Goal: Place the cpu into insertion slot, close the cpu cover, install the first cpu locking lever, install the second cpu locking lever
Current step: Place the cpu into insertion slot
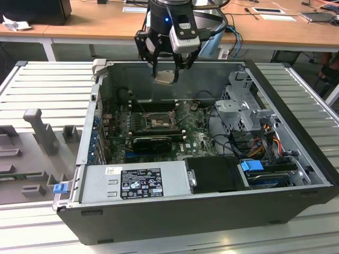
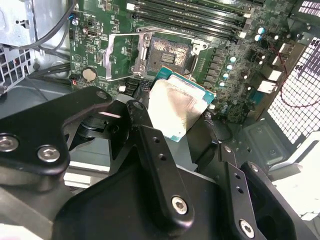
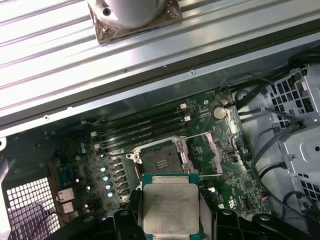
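Note:
My gripper (image 1: 166, 74) hangs above the open computer case, shut on the cpu (image 1: 165, 77), a flat square chip with a pale silver top. In both wrist views the cpu (image 2: 175, 107) (image 3: 170, 207) sits between the black fingers, tilted a little in the second. Below it on the green board is the insertion slot (image 1: 157, 123) (image 2: 167, 52) (image 3: 160, 160), a black square socket whose recessed centre is bare. The cpu cover (image 2: 108, 57) is swung open beside the socket. The cpu is well above the slot and touches nothing else.
A grey power supply (image 1: 135, 180) fills the case's near side. A metal drive cage (image 1: 243, 106) with cables stands at the exterior view's right. Memory slots (image 2: 195, 12) run along one side of the socket and a long black ribbed block (image 1: 152, 142) along the other. Grey fixtures (image 1: 39, 129) sit outside the case.

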Robot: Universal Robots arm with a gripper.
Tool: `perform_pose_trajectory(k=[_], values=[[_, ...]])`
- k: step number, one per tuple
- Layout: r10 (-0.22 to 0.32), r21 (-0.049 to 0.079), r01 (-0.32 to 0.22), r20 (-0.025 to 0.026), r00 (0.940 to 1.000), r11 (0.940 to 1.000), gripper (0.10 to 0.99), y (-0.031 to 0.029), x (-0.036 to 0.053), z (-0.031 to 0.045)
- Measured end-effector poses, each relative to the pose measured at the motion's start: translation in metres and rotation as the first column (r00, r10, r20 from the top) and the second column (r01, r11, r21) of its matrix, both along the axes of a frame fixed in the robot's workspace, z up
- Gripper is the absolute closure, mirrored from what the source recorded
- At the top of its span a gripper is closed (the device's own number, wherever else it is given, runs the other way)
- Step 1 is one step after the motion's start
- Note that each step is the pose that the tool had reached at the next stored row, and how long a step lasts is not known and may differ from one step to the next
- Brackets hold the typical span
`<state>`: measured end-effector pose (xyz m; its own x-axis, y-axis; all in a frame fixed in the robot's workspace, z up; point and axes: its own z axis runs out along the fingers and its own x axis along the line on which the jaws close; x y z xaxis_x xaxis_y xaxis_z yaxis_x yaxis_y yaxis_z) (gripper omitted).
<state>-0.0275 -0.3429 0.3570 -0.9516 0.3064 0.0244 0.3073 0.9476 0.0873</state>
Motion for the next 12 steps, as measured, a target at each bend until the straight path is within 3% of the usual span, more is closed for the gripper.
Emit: perform_pose_trajectory(k=[12], values=[[-0.053, 0.0, 0.053, 0.0, 0.9986, 0.9986, 0.545, 0.0, 0.0, -0.0007]])
